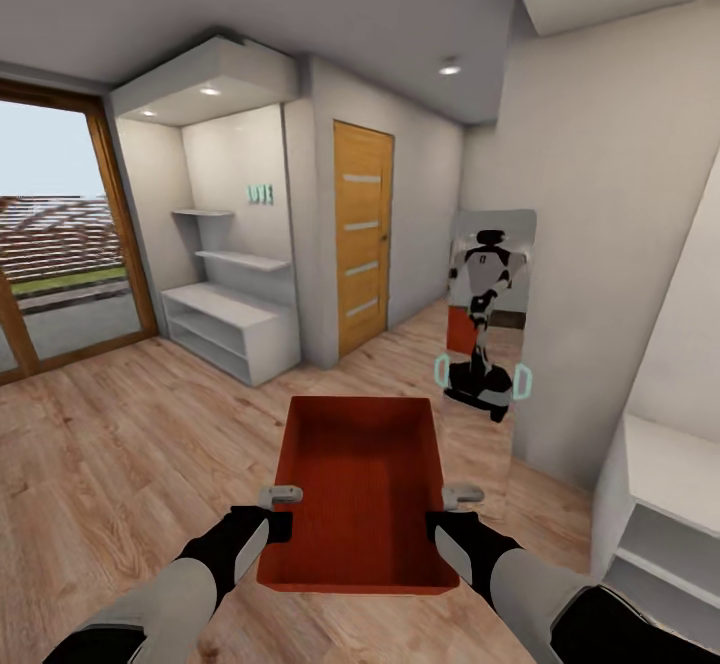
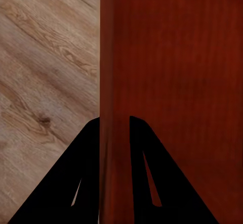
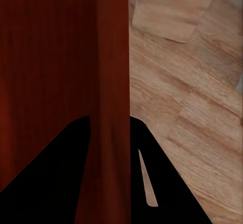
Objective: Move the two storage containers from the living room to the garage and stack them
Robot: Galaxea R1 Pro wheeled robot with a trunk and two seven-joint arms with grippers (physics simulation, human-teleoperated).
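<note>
**Container carried by both grippers above wood floor**

The left gripper [image 2: 114, 133] is clamped on the left wall of the storage container [image 1: 362, 484]; the right gripper [image 3: 110, 133] is clamped on its right wall. The open-top bin is held level above the wood-plank floor [image 1: 120, 444], ahead of a mirror [image 1: 488, 329] and an orange door [image 1: 362, 239].

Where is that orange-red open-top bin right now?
In the head view, the orange-red open-top bin hangs low and central above the wood-plank floor, held between the left gripper and right gripper.
</note>
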